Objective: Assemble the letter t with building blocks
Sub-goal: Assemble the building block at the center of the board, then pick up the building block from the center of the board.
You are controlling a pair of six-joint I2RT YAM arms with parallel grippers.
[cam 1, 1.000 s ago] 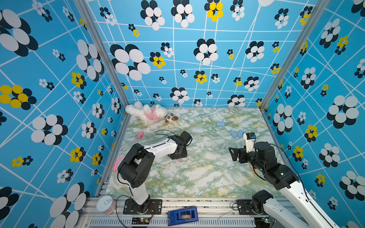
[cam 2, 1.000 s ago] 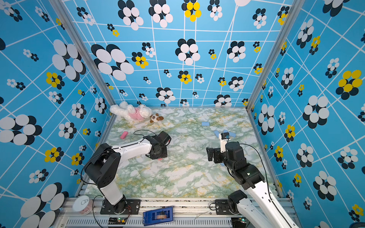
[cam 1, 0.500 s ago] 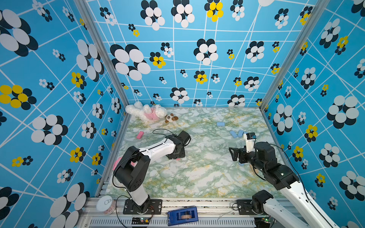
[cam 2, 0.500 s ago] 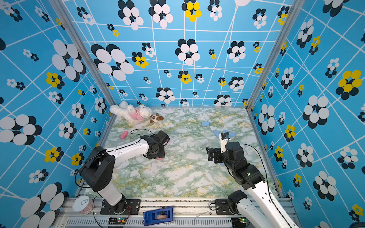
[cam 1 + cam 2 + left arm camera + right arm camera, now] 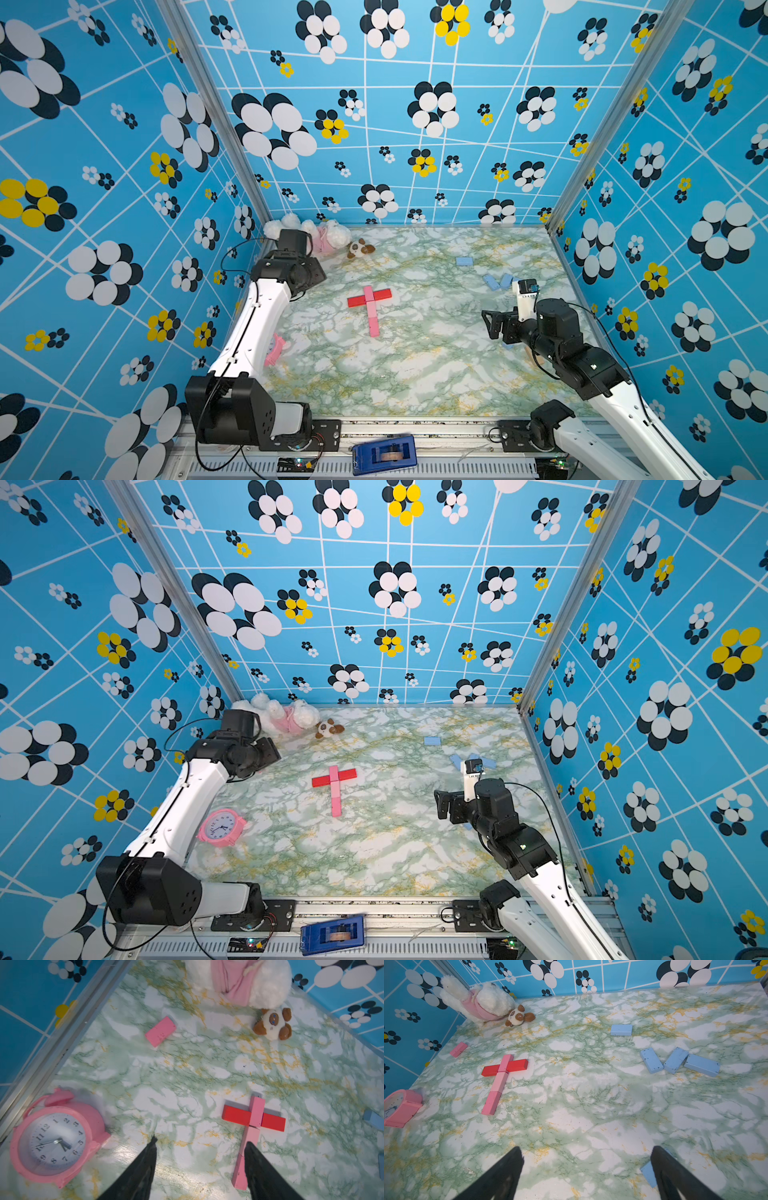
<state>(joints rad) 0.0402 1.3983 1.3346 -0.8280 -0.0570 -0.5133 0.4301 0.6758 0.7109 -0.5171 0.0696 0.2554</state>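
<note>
Pink building blocks lie end to end as a stem at mid-table, and red blocks run across it near its far end as a bar. A loose pink block lies near the left wall. Several light blue blocks lie at the far right. My left gripper is open and empty, drawn back to the far left, away from the stem. My right gripper is open and empty, with one blue block by a finger.
A pink round alarm clock lies near the left wall beside my left arm. A white-and-pink plush toy and a small brown-and-white plush sit in the far left corner. Blue patterned walls enclose three sides.
My left gripper was over the red and pink blocks at mid-table. It has pulled back toward the far left corner with wider jaws, uncovering the blocks. The right arm has not moved.
</note>
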